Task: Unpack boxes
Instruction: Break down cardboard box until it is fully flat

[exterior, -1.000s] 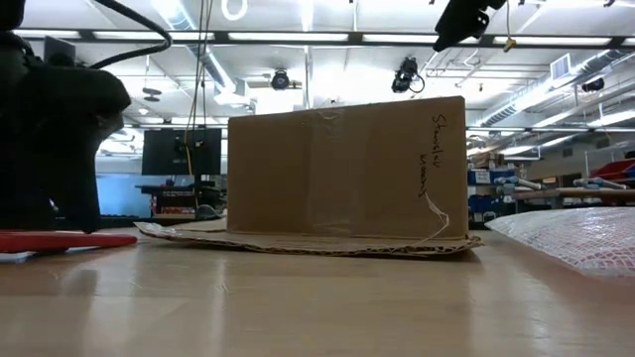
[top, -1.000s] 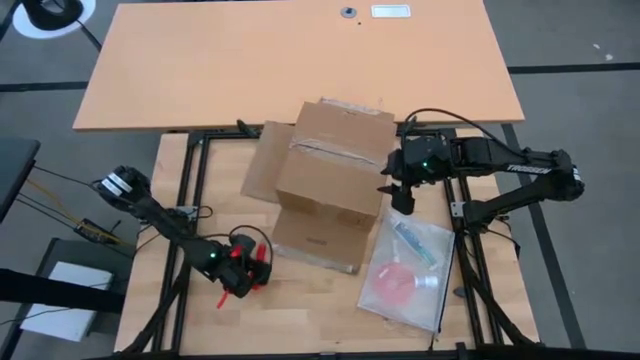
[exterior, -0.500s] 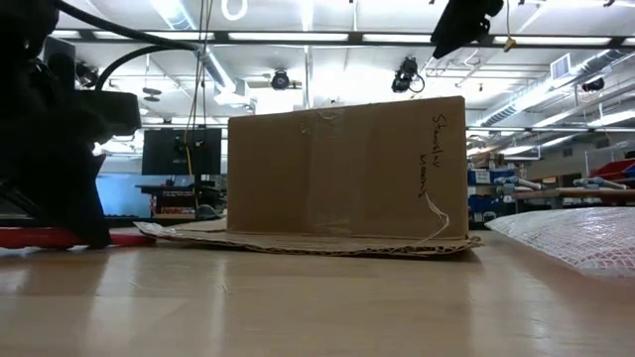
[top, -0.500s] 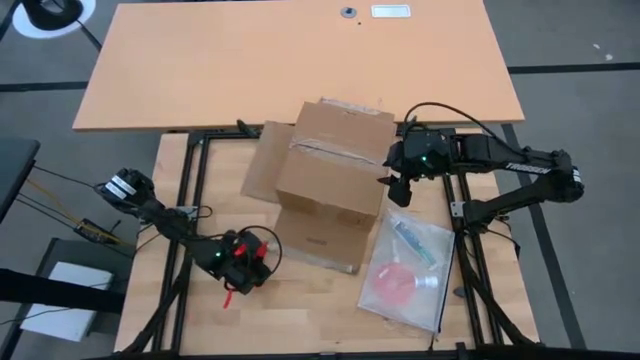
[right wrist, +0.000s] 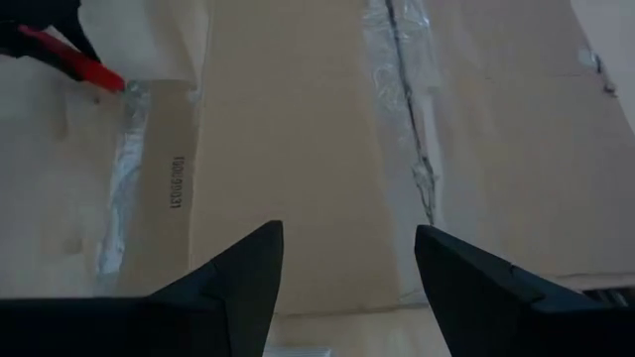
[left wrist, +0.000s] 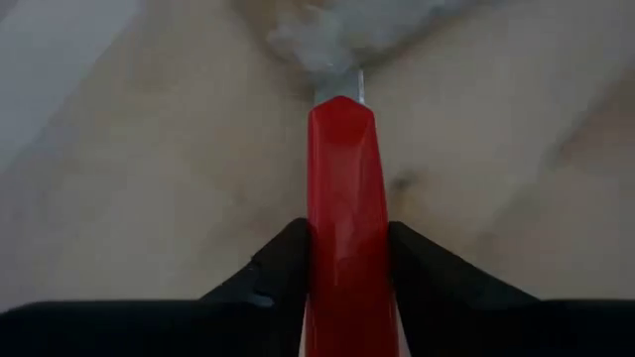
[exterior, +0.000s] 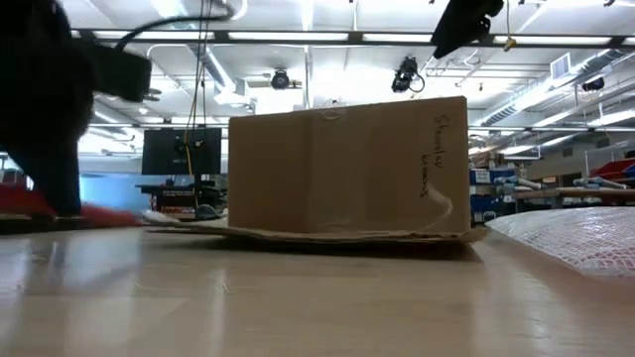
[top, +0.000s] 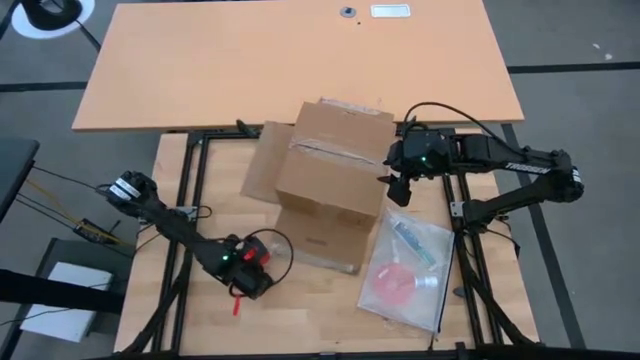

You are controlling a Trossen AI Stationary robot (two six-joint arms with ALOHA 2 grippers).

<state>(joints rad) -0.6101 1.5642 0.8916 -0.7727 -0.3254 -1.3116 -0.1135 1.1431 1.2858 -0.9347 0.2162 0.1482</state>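
Brown corrugated cardboard carton bore handwriting. The left pincer clamped a red-handled cutter; the right pincer hovered released above it.

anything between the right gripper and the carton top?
Nothing visible. The right gripper hangs open just above the cardboard carton's right edge, with only bare taped cardboard below it. The clear plastic bag lies beside the carton, off that path.

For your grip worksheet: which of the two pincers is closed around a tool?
The left pincer, low beside the cardboard carton, clamps a red utility knife; the right pincer hangs open, empty, above it.
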